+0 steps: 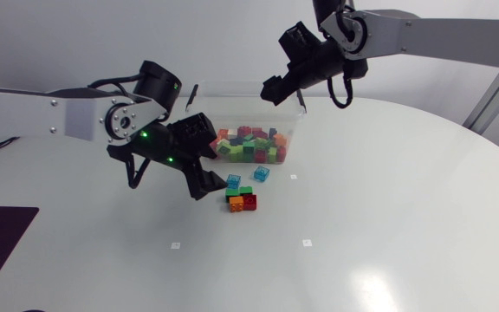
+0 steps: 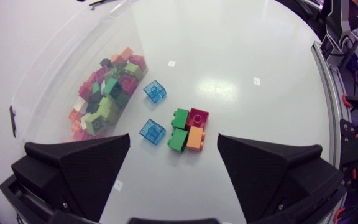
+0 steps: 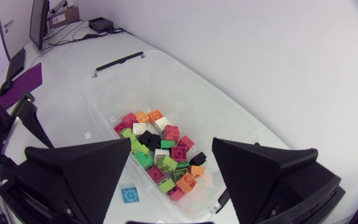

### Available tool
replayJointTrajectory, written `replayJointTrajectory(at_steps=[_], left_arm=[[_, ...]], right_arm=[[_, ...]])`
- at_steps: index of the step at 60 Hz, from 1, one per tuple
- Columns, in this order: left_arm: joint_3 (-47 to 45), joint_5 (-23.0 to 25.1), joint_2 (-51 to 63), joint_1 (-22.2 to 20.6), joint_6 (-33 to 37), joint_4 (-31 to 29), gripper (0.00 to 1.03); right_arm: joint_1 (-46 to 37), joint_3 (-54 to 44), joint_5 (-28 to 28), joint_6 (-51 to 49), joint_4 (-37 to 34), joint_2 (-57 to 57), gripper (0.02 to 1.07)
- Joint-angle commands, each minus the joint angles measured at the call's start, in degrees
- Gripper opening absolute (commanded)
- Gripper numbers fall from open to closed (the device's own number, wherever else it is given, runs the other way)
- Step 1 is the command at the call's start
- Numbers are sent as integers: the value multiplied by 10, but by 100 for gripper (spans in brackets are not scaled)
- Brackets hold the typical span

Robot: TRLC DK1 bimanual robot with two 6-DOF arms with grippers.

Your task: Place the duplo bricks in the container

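A clear plastic container (image 1: 296, 130) sits open side up on the white tabletop (image 1: 388, 225), at the upper centre of the head frame. Inside it a heap of mixed-colour duplo bricks (image 1: 254, 144) stretches left to right along the wall nearest the frame's lower edge.

Six bricks remain out on the tabletop, just below that wall. A translucent blue brick (image 1: 261, 173) lies closest to the container. A second translucent blue brick (image 1: 233, 181) lies to its lower left. Below that is a tight square cluster of four bricks (image 1: 242, 200), two green, one orange and one red, touching side by side. Several of these lie on their sides, and each is square, so none shows a long axis.

The left end effector (image 2: 173, 135) comes in from the frame's left with its fingers spread wide and holding nothing. In its wrist view the cluster lies just ahead, between the fingertips.

The right end effector (image 3: 171, 142) hangs over the container's far rim, also spread and empty, facing down into the heap.
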Motion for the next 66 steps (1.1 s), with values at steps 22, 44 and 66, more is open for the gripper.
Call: replayJointTrajectory(at_steps=[22, 44, 66], left_arm=[[-23, 7, 87, -46, 128, -2, 98], [39, 7, 141, -54, 184, -77, 96], [71, 5, 172, -48, 183, -93, 96]], right_arm=[[-40, -359, -54, -51, 105, -271, 101], [-61, -506, -73, -62, 172, -323, 101], [-61, -543, -87, -58, 192, -327, 101]])
